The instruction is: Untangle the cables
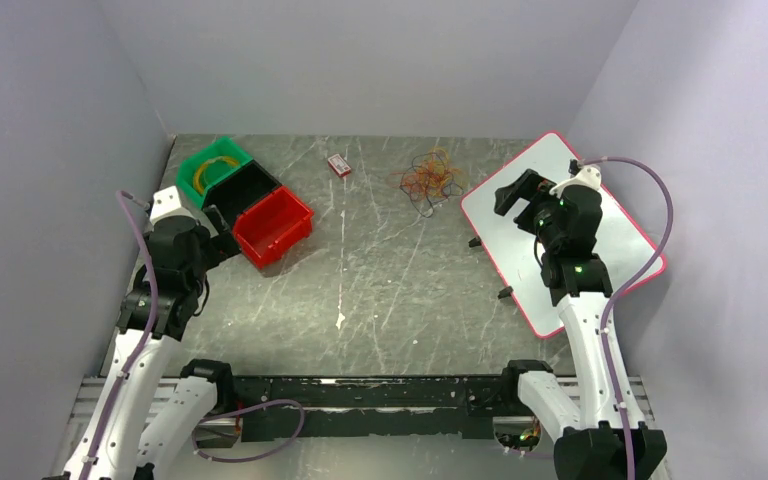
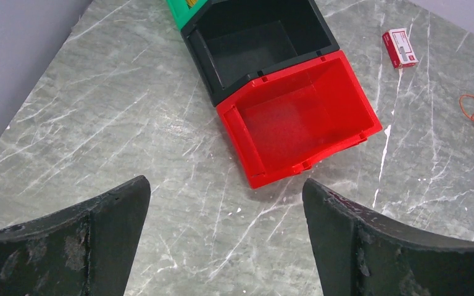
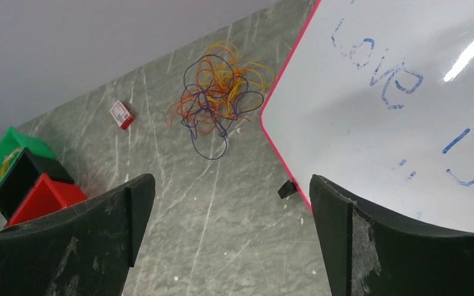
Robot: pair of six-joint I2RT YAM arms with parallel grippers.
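- Cables [image 1: 432, 180], thin wire loops in yellow, orange, red and a dark colour, lie in one tangled clump on the grey marbled tabletop [image 1: 380, 290]. They are toward its far edge, right of centre.
- You get no clear long axis. The clump is roughly round, with one dark strand looping out toward the arms' side.
- Its right edge lies just beside the corner of the red-rimmed white board [image 1: 505, 235], which carries blue handwriting.
- A small red-and-white box [image 1: 339, 166] sits to the left of the clump, apart from it.
- Your left gripper [image 2: 224, 185] hangs with its jaws spread wide and nothing between them. It is above bare table, near a red plastic bin [image 2: 345, 92] that stands in a row with a black bin [image 2: 207, 58] and a green bin [image 1: 222, 150].
- Your right gripper [image 3: 231, 182] is likewise spread wide and empty, above the near-left part of the board, apart from the clump.
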